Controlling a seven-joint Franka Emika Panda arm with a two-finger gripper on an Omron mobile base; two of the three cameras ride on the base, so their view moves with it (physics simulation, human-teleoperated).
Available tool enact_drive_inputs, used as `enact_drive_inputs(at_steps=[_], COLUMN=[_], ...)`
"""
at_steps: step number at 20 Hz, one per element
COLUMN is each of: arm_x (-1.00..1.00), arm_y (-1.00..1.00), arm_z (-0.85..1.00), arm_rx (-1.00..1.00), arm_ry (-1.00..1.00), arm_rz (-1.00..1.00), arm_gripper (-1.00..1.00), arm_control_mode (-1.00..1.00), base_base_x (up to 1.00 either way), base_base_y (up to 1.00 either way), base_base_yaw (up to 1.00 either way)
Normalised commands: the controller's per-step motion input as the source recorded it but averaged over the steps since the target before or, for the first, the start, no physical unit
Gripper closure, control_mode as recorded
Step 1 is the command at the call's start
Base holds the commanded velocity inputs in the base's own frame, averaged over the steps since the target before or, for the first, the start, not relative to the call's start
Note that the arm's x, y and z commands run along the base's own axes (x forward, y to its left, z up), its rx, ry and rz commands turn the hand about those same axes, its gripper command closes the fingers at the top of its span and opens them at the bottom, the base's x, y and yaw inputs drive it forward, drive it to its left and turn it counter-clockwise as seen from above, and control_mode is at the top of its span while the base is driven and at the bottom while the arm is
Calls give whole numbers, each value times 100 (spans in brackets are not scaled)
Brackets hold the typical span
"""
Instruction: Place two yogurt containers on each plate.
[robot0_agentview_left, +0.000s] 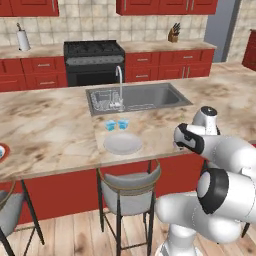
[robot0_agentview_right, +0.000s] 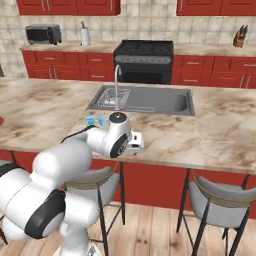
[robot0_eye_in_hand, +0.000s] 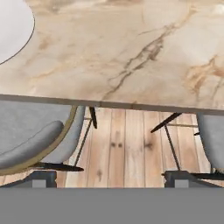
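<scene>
Two light blue yogurt containers (robot0_agentview_left: 110, 125) (robot0_agentview_left: 123, 123) stand side by side on the marble counter, just behind the plain pale plate (robot0_agentview_left: 122, 143). In the right base view both blue containers peek out beside my arm. The red-rimmed plate (robot0_agentview_left: 1, 151) lies at the far left edge of the counter. My gripper (robot0_agentview_left: 179, 145) (robot0_agentview_right: 137, 146) hovers over the counter's front edge, to the right of the pale plate. In the hand view the pale plate (robot0_eye_in_hand: 11, 30) fills the top left corner, and my gripper (robot0_eye_in_hand: 109, 179) is open with nothing between its fingers.
A sink (robot0_agentview_left: 150, 97) with a faucet (robot0_agentview_left: 120, 85) is set in the counter behind the cups. Grey stools (robot0_agentview_left: 130, 187) (robot0_agentview_right: 220, 197) stand under the front edge over a wood floor. A stove (robot0_agentview_left: 94, 60) and red cabinets line the back wall.
</scene>
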Motion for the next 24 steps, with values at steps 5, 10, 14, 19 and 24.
enact_drive_inputs(at_steps=[5, 10, 14, 19, 24], arm_x=[0, 0, 44, 69, 69], arm_y=[0, 0, 73, 100, 100], arm_z=[0, 0, 11, 15, 4], arm_rx=[0, 0, 0, -1, -9], arm_ry=[0, 0, -1, 0, 0], arm_rz=[0, 0, 13, 11, 15], arm_gripper=[-100, -100, -100, -100, -100], arm_control_mode=[100, 100, -100, -100, -100], base_base_x=[100, 91, 13, 0, 0], base_base_y=[-78, 15, 17, 0, 0], base_base_yaw=[2, 7, 5, 0, 0])
